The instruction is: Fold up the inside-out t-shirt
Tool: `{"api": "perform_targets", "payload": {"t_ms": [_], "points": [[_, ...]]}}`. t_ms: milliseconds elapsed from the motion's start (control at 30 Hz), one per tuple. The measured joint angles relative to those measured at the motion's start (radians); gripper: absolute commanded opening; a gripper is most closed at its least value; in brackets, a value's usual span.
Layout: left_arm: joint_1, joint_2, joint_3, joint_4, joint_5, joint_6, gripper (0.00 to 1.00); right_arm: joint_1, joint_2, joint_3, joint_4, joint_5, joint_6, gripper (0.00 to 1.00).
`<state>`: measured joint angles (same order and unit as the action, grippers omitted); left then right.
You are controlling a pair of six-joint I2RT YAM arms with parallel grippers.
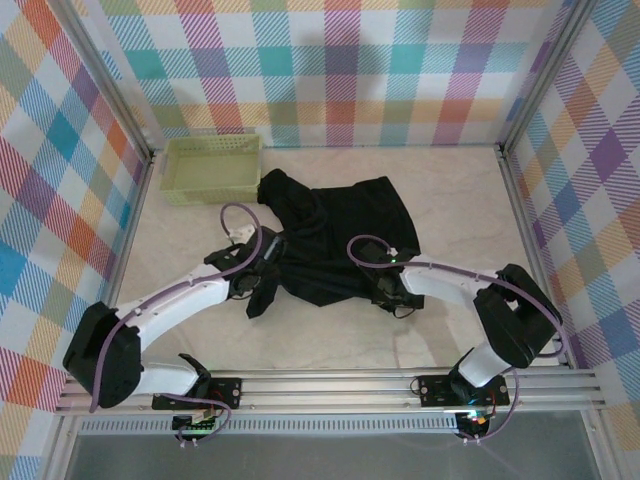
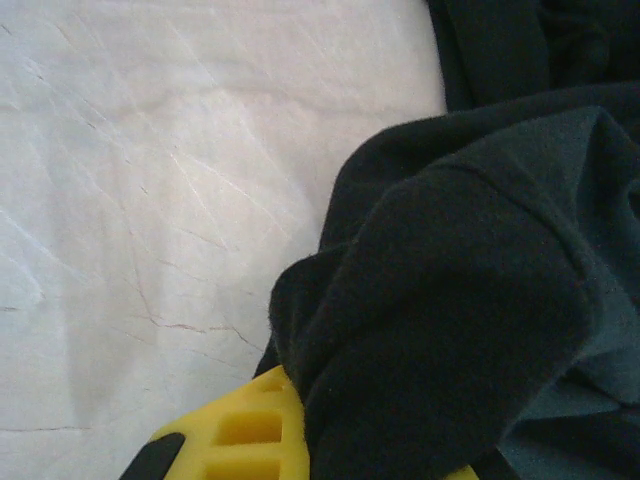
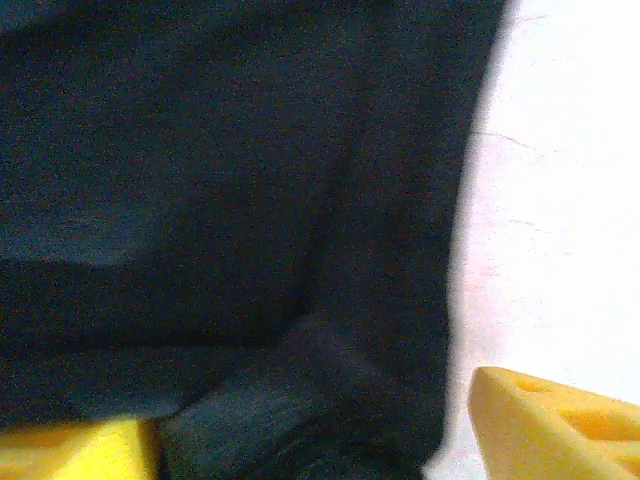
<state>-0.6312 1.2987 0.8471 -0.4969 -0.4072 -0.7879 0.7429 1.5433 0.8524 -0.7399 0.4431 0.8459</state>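
Looked like a robotics lab test cell. Boxed in by plaid-printed panels (image 1: 340,70) on aluminium framing (image 1: 110,90) around a pale stone-look tabletop (image 1: 450,190). Fitted with a white left arm (image 1: 180,297) and right arm (image 1: 450,277), bolted to a metal rail (image 1: 330,385) at the near edge.

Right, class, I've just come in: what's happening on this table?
A two-armed robot is handling a black t-shirt lying crumpled on the table near a pale green basket. The left pincer is shut on cloth at its left edge; the right pincer stands open over its right edge. No neat fold yet.
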Motion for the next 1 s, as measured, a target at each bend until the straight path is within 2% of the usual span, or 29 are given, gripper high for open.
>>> {"api": "perform_targets", "payload": {"t_ms": [267,567,633,767,833,1000], "points": [[0.106,-0.117,0.007,-0.035,0.002,0.029,0.0,-0.072,-0.092,-0.043,-0.051,0.081,0.01,0.56],[0.123,-0.14,0.003,-0.047,0.049,0.053,0.0,-0.13,-0.296,-0.05,-0.051,0.095,-0.039,0.47],[0.127,-0.126,0.0,-0.041,0.077,0.06,0.0,-0.133,-0.338,-0.05,-0.034,0.058,-0.068,0.4],[0.13,-0.069,-0.023,-0.002,0.136,0.075,0.0,-0.136,-0.339,-0.064,0.027,-0.053,-0.1,0.09],[0.13,-0.055,-0.04,0.003,0.156,0.078,0.0,-0.143,-0.317,-0.079,0.048,-0.097,-0.101,0.0],[0.13,-0.023,-0.052,0.0,0.179,0.086,0.01,-0.216,-0.345,-0.094,0.055,-0.152,-0.12,0.0]]}}
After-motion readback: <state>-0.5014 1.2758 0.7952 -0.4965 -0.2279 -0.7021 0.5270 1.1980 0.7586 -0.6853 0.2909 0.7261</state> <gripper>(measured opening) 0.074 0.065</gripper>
